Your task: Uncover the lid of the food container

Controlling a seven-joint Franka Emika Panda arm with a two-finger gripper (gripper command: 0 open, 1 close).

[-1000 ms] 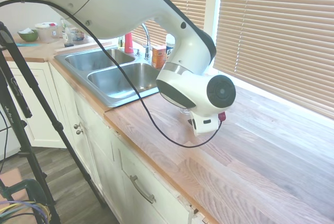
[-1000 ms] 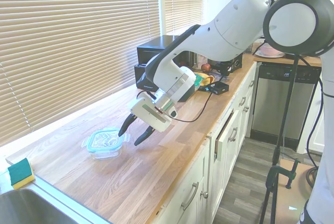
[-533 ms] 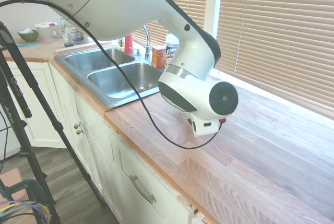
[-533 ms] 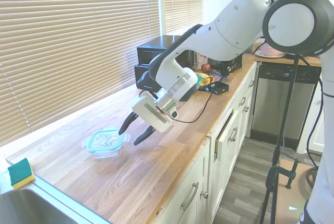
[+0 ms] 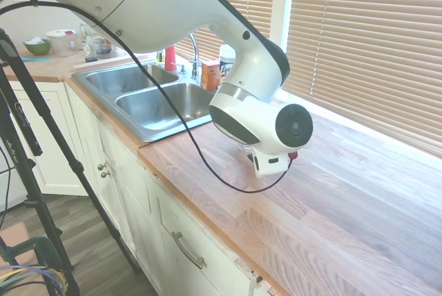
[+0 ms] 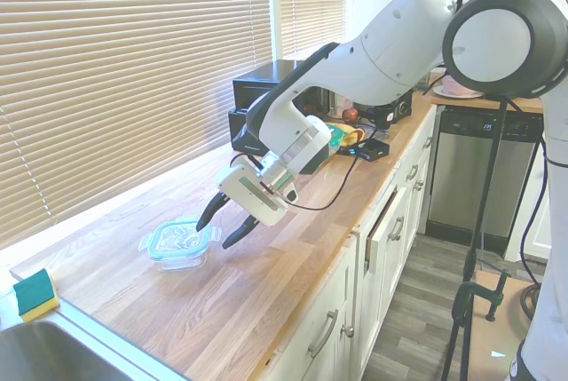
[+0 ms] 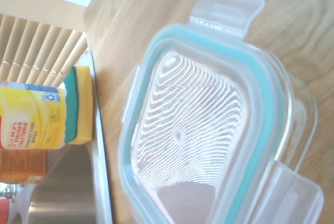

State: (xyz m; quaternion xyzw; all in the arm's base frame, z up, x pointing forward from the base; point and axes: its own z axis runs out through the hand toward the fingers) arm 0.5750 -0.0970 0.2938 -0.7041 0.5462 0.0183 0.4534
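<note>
The hand point(image 6: 225, 221) hovers open just beside the lid point(image 6: 182, 238). Light, stiff plastic on a breakable glass food container point(image 6: 181, 257); best gripped by a snap tab point(image 7: 228, 6).

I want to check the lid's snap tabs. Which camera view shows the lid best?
The wrist view: the lid fills it, teal rim and side tabs clear. The second exterior view shows it small on the food container. In the first exterior view the arm hides it.
</note>
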